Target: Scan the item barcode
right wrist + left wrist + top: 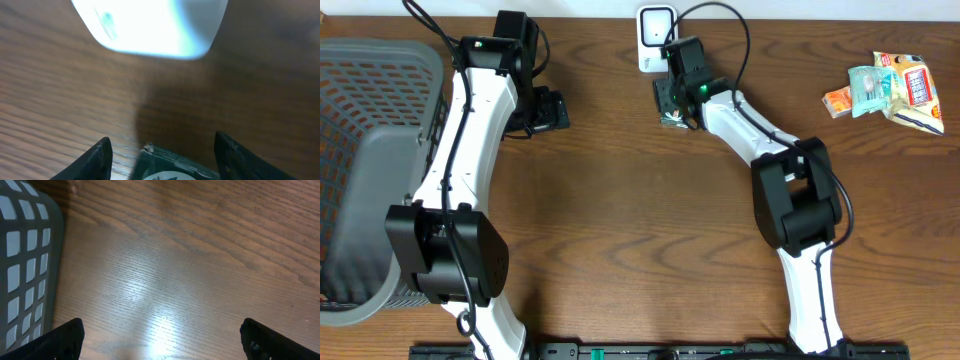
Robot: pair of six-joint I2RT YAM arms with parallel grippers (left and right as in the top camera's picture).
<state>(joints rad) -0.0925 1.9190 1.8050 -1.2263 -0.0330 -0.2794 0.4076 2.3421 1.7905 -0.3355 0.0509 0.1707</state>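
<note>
The item, a small dark green packet (672,117), lies on the wooden table just in front of the white barcode scanner (655,35). My right gripper (673,104) hovers over it. In the right wrist view the packet (172,167) sits between the two black fingers (97,160), with a gap on each side, so the right gripper (167,160) is open around it. The scanner (150,25) shows as a blurred white shape ahead. My left gripper (548,110) is open over bare wood beside the basket; the left wrist view shows nothing between that gripper's (162,340) fingers.
A grey plastic basket (370,100) fills the left side, and its wall (25,255) is close to my left fingers. Several snack packets (895,88) lie at the far right. My right arm's cable loops past the scanner towards the back edge.
</note>
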